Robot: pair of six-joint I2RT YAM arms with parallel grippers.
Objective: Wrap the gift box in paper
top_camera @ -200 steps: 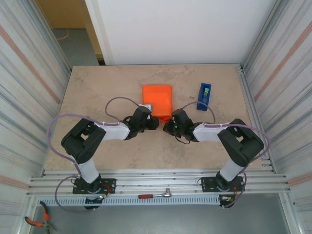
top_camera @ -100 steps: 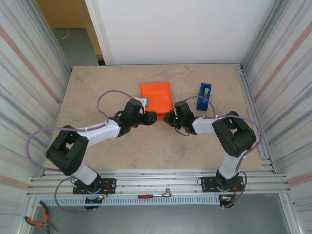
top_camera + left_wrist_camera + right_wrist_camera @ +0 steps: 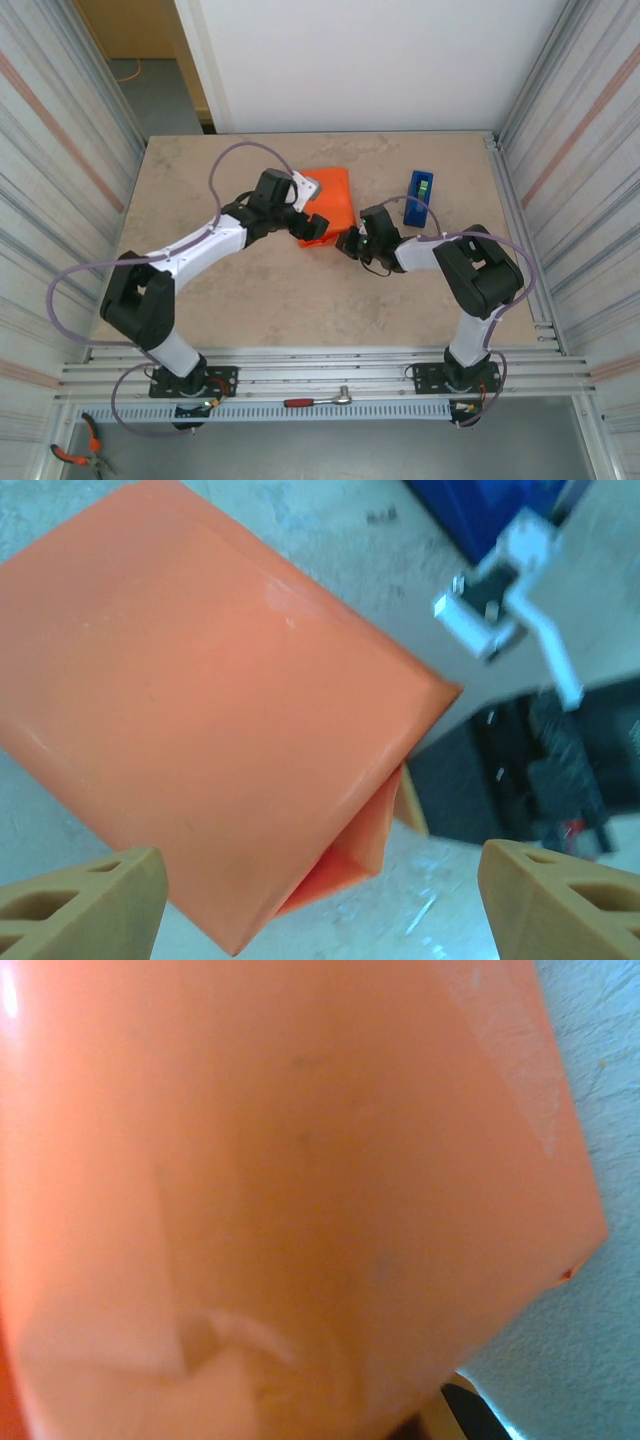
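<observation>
The orange paper [image 3: 330, 198] lies folded into a package in the middle of the table; the gift box is hidden inside it. In the left wrist view the paper [image 3: 200, 710] has an open, tucked end flap at its near corner. My left gripper [image 3: 312, 224] hovers over the package's near left corner and is open wide [image 3: 320, 890], with nothing between the tan fingers [image 3: 90, 905]. My right gripper [image 3: 349, 243] is shut at the package's near right corner. Paper [image 3: 280, 1180] covers its fingers, so I cannot tell whether it pinches the paper.
A blue tape dispenser [image 3: 419, 196] stands right of the package, close behind the right arm. Metal walls close in the table on both sides. Bare tabletop [image 3: 200, 170] spreads to the left and near side.
My left arm has reached farther over the table and its gripper has gone from nearly shut to wide open. The right gripper has shifted slightly and stayed shut.
</observation>
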